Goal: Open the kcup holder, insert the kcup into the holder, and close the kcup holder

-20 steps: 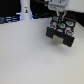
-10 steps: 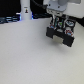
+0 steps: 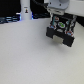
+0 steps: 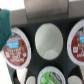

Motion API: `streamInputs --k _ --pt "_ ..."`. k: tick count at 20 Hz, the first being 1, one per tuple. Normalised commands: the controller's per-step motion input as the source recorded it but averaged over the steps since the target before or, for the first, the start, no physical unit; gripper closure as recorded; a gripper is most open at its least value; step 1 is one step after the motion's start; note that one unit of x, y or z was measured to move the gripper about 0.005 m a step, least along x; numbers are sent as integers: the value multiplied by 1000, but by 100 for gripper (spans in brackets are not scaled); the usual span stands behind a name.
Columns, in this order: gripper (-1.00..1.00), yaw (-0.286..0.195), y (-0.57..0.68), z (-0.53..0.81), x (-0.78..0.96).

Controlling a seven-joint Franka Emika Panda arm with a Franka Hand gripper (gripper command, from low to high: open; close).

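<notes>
The arm hangs over the open kcup holder (image 3: 61,31) on the worktop (image 3: 30,60); the wrist view shows an empty slot (image 4: 48,40) between filled pods. I cannot tell the tool's state or see the kcup; a slight offset could jam it on a neighbour

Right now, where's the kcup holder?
The kcup holder sits at the exterior view's upper right on the white table, directly under the arm, drawer pulled open. A white robot base stands far off toward the upper left.
</notes>
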Motion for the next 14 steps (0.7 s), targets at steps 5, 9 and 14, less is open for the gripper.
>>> streamInputs --k 5,9,14 --pt "-100 95 -147 7 582" --pt "-100 193 0 -7 311" --pt "-100 79 28 -102 155"
